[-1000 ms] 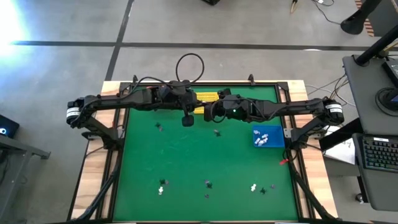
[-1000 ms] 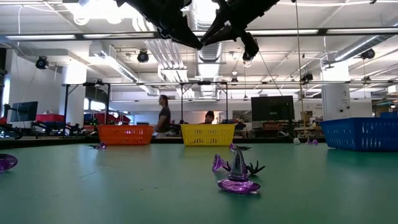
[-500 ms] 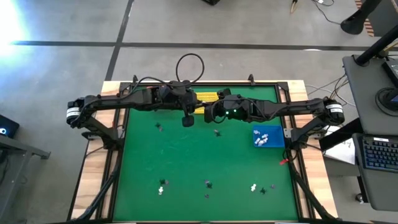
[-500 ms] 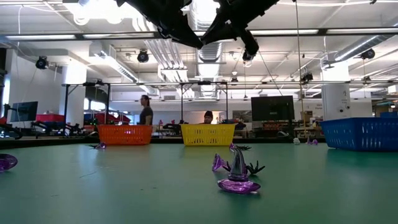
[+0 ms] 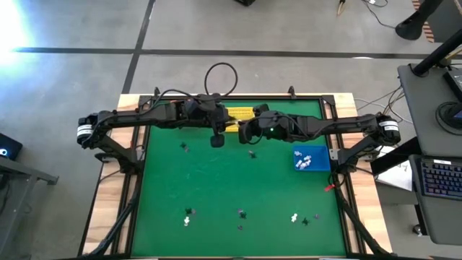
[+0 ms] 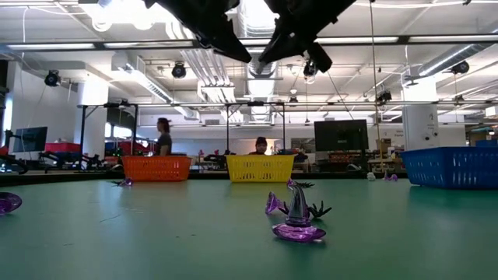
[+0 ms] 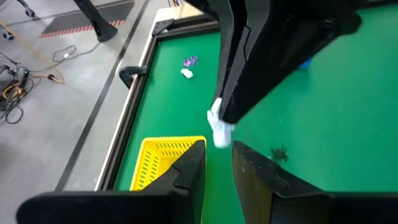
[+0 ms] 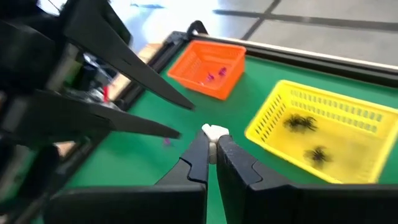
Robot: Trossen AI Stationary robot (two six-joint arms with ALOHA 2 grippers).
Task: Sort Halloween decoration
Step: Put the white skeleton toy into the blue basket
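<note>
Both arms meet high over the desk [image 5: 216, 188] near twelve o'clock. The right end effector [image 8: 211, 151] is pinched tight on a small white trinket [image 8: 215, 133]. From the left wrist view the same white piece [image 7: 219, 132] sits at the tips of the right arm's fingers, above the green surface. The left end effector [image 7: 217, 163] hangs just beside it, fingers parted a little with nothing between them.

Below them, the yellow basket [image 8: 323, 134] holds two black spiders [image 8: 300, 122]; the orange basket [image 8: 211, 67] at eleven o'clock holds purplish bits. The blue basket [image 5: 312, 159] at three o'clock has white pieces inside.

Loose trinkets lie scattered: a few near six o'clock [image 5: 241, 214], and a purple witch hat [image 6: 297, 215] upright, close to the low camera.

A person [image 6: 163, 140] stands in the room beyond the desk.
</note>
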